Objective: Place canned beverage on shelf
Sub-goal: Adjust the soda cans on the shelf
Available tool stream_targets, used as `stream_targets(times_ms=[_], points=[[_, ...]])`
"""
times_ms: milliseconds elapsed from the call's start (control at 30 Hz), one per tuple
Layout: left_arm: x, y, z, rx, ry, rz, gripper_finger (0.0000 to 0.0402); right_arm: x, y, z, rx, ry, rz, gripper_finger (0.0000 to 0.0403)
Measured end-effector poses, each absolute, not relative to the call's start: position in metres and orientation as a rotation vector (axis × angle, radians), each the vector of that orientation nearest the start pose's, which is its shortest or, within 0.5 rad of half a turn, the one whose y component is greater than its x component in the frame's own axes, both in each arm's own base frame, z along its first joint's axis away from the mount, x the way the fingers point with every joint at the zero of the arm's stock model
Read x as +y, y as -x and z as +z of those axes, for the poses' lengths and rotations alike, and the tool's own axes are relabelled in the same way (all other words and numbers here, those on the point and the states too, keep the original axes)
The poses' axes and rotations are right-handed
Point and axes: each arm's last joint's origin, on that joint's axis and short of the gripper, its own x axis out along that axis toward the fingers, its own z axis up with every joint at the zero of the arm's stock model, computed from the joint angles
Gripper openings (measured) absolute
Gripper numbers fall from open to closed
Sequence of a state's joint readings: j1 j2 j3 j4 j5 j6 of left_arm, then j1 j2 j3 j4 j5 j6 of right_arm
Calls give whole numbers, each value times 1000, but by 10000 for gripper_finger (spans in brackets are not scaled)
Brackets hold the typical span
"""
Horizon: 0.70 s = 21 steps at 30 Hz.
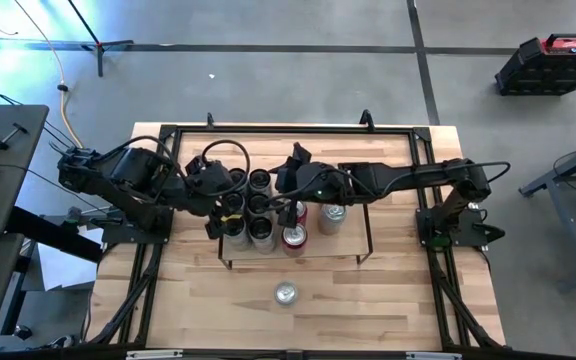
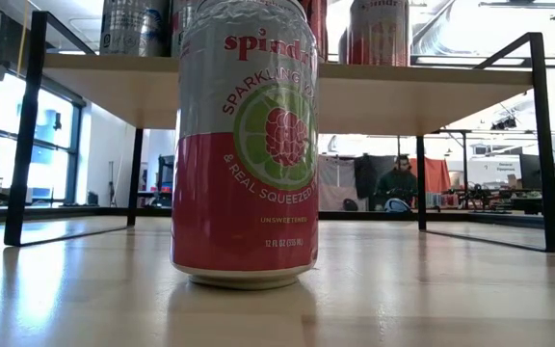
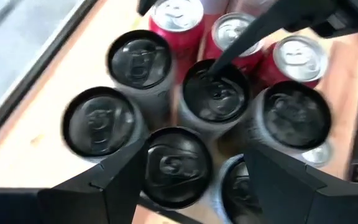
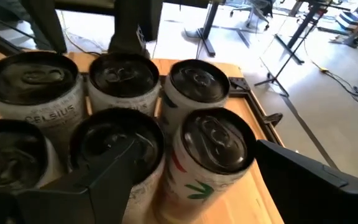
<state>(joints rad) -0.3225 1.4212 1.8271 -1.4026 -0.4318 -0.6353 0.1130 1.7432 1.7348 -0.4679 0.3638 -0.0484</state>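
Note:
The light-wood shelf [image 1: 343, 245] with black wire ends stands mid-table and carries several cans with black and silver tops. It shows from below in the low view [image 2: 403, 96]. A red-and-white Spindrift can [image 2: 244, 145] stands upright on the table in front of the shelf [image 1: 286, 292]. My left gripper [image 1: 230, 212] is open above the shelf's left cans, its fingers on either side of a black-topped can [image 3: 176, 165]. My right gripper [image 1: 280, 197] is open, its fingers on either side of a black-topped white can [image 4: 219, 146]. My left gripper comes from above, its fingers [image 3: 114, 180] beside the black-topped can's rim [image 3: 151, 155]; I cannot tell whether they touch it. My right gripper comes slanting from the table's right, its fingers [image 4: 114, 165] beside the white can's upper wall [image 4: 185, 168]; I cannot tell whether they touch. Both cans stand upright on the shelf.
The cans stand packed close together on the shelf's left half, while its right half holds a silver-topped can [image 1: 330, 215]. Black rails [image 1: 268, 130] edge the tabletop. Bare table lies in front of the shelf. A person [image 2: 400, 178] sits far off in the room behind.

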Motion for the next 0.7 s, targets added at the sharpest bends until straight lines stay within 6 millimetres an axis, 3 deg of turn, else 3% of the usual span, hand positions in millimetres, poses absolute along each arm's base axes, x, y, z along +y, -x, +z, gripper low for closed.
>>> stream_targets(times_ms=[500,700], points=[[-37,-223,437,795,110,657,257,36,-394,384,420,147,-244,311],[-25,-222,430,888,73,725,257,36,-394,383,421,146,-246,311]])
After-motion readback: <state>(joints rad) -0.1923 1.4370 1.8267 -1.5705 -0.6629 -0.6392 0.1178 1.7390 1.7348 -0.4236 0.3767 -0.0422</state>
